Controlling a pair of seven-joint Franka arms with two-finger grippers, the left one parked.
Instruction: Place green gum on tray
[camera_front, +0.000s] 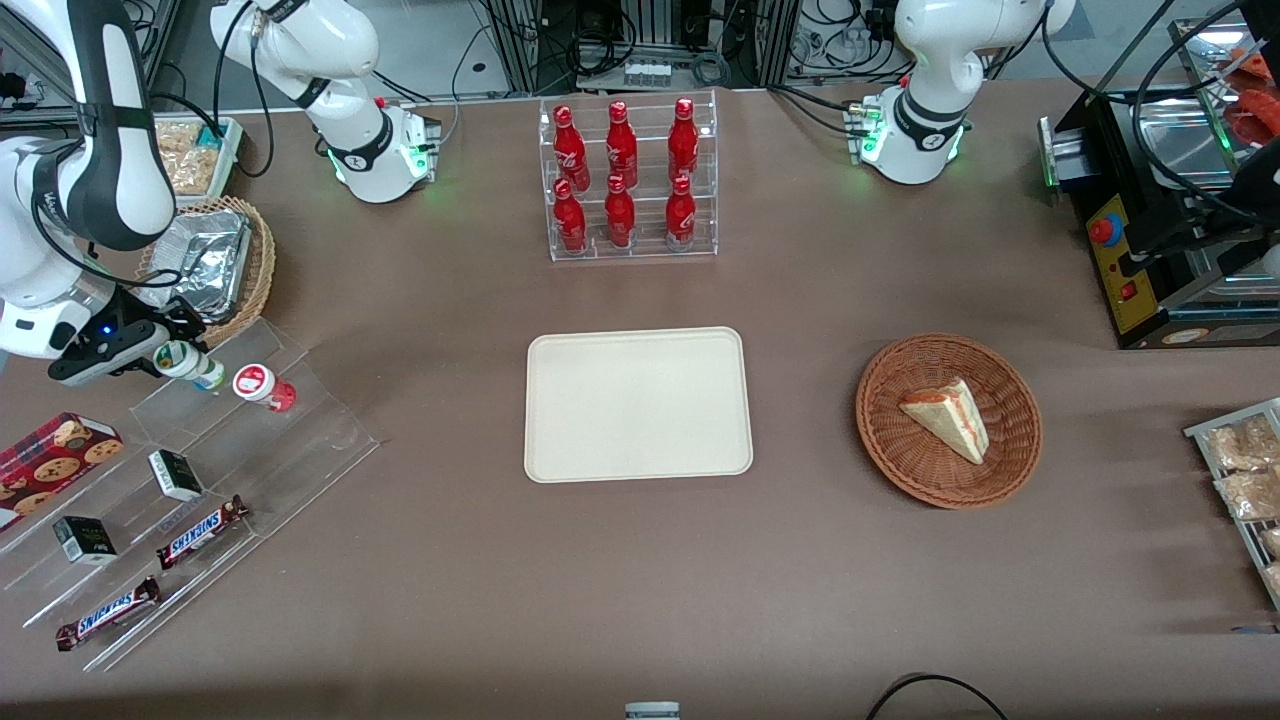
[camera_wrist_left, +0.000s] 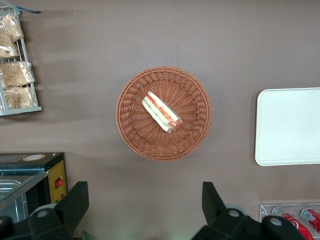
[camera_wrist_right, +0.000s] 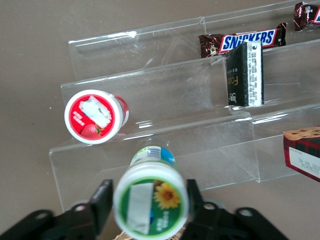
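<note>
The green gum (camera_front: 190, 365) is a small white bottle with a green-rimmed lid; it sits tilted between the fingers of my right gripper (camera_front: 172, 358), just above the top step of the clear acrylic shelf (camera_front: 250, 450). In the right wrist view the gripper (camera_wrist_right: 148, 196) is closing on the gum (camera_wrist_right: 151, 200), whose lid faces the camera, with a black finger (camera_wrist_right: 102, 200) on each side. The red-lidded bottle (camera_front: 262, 386) (camera_wrist_right: 94, 116) stands beside it on the shelf. The cream tray (camera_front: 638, 403) lies bare at the table's middle, far from the gripper; it also shows in the left wrist view (camera_wrist_left: 290, 125).
The shelf's lower steps hold Snickers bars (camera_front: 200, 531) and small black boxes (camera_front: 176, 474), the top step a cookie box (camera_front: 55, 455). A wicker basket with a foil tray (camera_front: 215, 265) is beside the gripper. A rack of red bottles (camera_front: 630, 180) and a basket with a sandwich (camera_front: 948, 420) flank the tray.
</note>
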